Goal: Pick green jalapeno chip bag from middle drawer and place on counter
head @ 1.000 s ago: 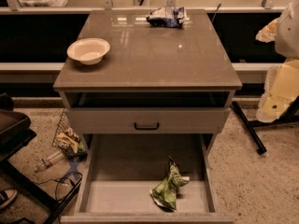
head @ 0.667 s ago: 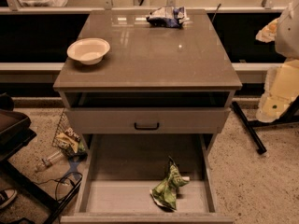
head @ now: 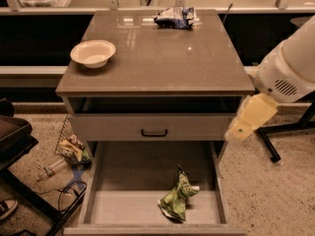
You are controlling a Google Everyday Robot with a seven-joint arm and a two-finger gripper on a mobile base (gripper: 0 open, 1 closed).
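The green jalapeno chip bag (head: 176, 199) lies crumpled on the floor of the open middle drawer (head: 123, 205), right of centre and near its front edge. The counter (head: 157, 58) is the glossy grey-brown top of the drawer unit. My arm (head: 290, 68) comes in from the right, white with a pale yellow end. The gripper (head: 239, 130) hangs beside the right front corner of the unit, level with the shut upper drawer front. It is above and to the right of the bag and does not touch it.
A white bowl (head: 93, 52) stands at the counter's left. A blue-and-white snack bag (head: 175, 17) lies at its back edge. The shut drawer front has a small black handle (head: 154, 132). Litter and a bottle (head: 69, 154) lie on the floor left of the unit. A black stand leg (head: 268, 144) is at right.
My arm has swung in from the right edge, leftward and down, to the unit's right front corner. The bag, drawer, bowl and snack bag have not moved.
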